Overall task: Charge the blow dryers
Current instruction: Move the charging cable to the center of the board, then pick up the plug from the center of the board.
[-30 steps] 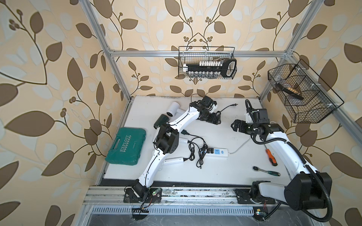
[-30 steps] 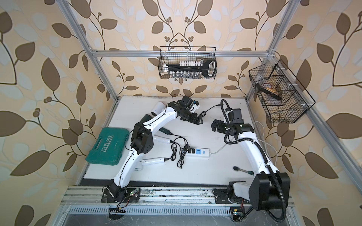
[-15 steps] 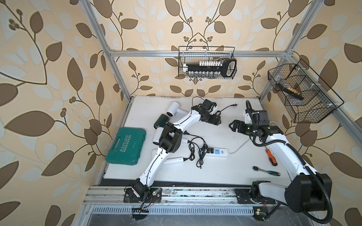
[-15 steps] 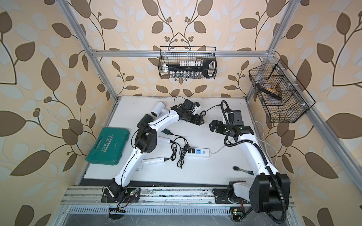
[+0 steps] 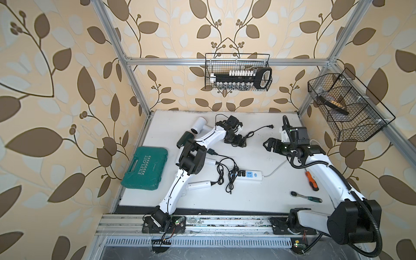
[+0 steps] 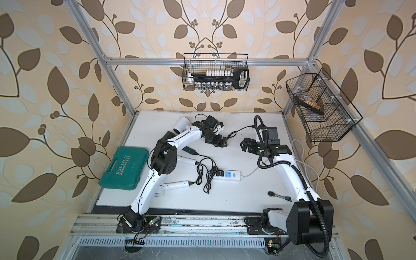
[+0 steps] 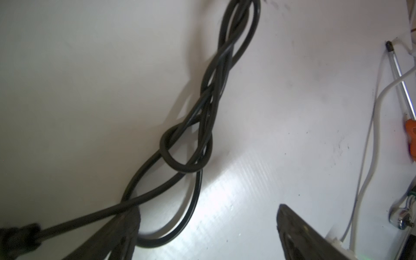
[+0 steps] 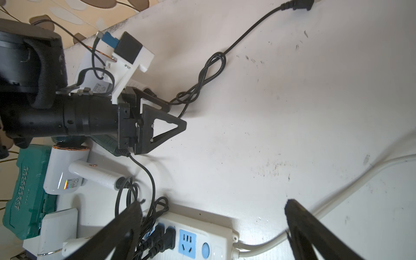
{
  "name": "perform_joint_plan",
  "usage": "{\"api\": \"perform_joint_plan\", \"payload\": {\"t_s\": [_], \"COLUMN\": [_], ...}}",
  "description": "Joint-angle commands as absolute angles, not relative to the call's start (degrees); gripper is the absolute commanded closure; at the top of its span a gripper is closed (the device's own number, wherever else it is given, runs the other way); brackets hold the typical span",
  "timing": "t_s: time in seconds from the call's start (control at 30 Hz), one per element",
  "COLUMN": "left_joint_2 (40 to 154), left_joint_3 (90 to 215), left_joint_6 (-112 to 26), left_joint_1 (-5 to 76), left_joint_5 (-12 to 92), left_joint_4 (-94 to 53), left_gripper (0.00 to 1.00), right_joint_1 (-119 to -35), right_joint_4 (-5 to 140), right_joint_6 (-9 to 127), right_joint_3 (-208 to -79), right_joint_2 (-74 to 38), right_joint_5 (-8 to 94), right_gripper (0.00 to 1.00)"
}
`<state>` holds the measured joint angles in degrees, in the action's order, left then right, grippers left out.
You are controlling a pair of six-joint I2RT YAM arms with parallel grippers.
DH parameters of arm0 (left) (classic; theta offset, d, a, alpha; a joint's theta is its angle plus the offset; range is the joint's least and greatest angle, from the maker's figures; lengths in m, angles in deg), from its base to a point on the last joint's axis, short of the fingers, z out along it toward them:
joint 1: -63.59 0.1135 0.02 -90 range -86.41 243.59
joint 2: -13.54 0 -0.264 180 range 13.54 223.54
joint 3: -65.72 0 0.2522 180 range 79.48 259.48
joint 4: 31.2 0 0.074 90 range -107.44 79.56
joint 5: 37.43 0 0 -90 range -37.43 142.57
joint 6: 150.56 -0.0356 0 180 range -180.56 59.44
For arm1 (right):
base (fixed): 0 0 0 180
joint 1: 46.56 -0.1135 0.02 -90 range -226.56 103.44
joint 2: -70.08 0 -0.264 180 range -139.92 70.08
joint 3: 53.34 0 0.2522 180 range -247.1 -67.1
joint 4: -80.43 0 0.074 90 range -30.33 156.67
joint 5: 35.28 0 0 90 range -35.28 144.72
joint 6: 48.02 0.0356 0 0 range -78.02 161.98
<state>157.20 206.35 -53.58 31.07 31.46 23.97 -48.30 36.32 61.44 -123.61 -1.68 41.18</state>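
A white blow dryer (image 5: pixel 199 125) and a dark green one (image 5: pixel 184 139) lie at the far left, partly under my left arm. Two more white blow dryers (image 5: pixel 209 161) (image 5: pixel 200 185) lie nearer, their black cords running to plugs in the white power strip (image 5: pixel 247 175) (image 8: pixel 216 236). A twisted black cord (image 7: pixel 209 101) (image 8: pixel 202 81) ends in a free plug (image 5: pixel 271 126) (image 8: pixel 299 5). My left gripper (image 5: pixel 236 141) (image 7: pixel 207 216) is open low over that cord's loop, one finger (image 7: pixel 126 236) beside it. My right gripper (image 5: pixel 270 145) (image 8: pixel 213 213) is open and empty.
A green tool case (image 5: pixel 146 167) lies at the left edge. An orange screwdriver (image 5: pixel 311 181) and a ratchet (image 5: pixel 306 198) lie at the right. The strip's white cable (image 5: pixel 276 167) runs right. Wire baskets (image 5: pixel 238 72) (image 5: pixel 346 108) hang on the walls.
My left gripper has shifted a little leftward and nearer, staying over the twisted cord. The right arm has hardly moved.
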Motion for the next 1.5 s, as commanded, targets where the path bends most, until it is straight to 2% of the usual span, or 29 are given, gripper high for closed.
{"api": "perform_joint_plan", "payload": {"t_s": [0.0, 0.23, 0.37, 0.47, 0.63, 0.73, 0.9, 0.97, 1.13, 1.33, 1.47], "left_joint_2": [153.9, 149.4, 146.7, 143.5, 140.9, 143.9, 154.0, 156.4, 159.4, 164.1, 165.1], "left_joint_3": [201.3, 194.3, 193.6, 193.5, 197.8, 201.7, 212.0, 212.6, 213.0, 219.7, 220.8], "left_joint_6": [-53.8, -54.5, -55.5, -57.0, -62.6, -63.1, -60.5, -60.3, -62.4, -62.5, -64.8], "left_joint_1": [34.4, 38.2, 38.5, 37.6, 33.4, 31.6, 30.3, 29.7, 28.3, 27.5, 26.5], "left_joint_5": [38.1, 41.0, 37.2, 32.6, 30.7, 32.7, 30.3, 28.7, 32.7, 32.5, 36.6], "left_joint_4": [32.9, 33.2, 32.6, 30.9, 27.9, 24.3, 18.5, 13.4, 4.8, 7.4, 11.3], "left_gripper": [0.04, 0.04, 0.04, 0.03, 0.01, 0.01, 0.01, 0.02, 0.03, 0.03, 0.01], "right_joint_1": [-48.3, -48.3, -48.3, -48.3, -48.3, -48.3, -48.3, -48.3, -48.3, -48.3, -48.3], "right_joint_4": [35.8, 34.0, 34.9, 35.2, 35.5, 35.9, 36.2, 36.3, 36.9, 37.8, 38.0], "right_joint_6": [62.7, 65.4, 65.8, 65.6, 65.3, 65.1, 64.4, 64.2, 63.8, 63.3, 63.3], "right_joint_3": [-124.4, -126.8, -125.8, -125.0, -124.1, -123.8, -123.7, -123.4, -122.0, -120.5, -120.7], "right_joint_2": [-3.4, -7.1, -5.9, -5.1, -4.8, -4.7, -4.3, -3.9, -3.2, -2.7, -2.7], "right_joint_5": [44.0, 46.5, 46.6, 47.0, 46.7, 46.7, 46.1, 46.2, 45.7, 45.4, 45.1], "right_gripper": [0.02, 0.02, 0.02, 0.02, 0.02, 0.02, 0.02, 0.02, 0.02, 0.02, 0.02]}}
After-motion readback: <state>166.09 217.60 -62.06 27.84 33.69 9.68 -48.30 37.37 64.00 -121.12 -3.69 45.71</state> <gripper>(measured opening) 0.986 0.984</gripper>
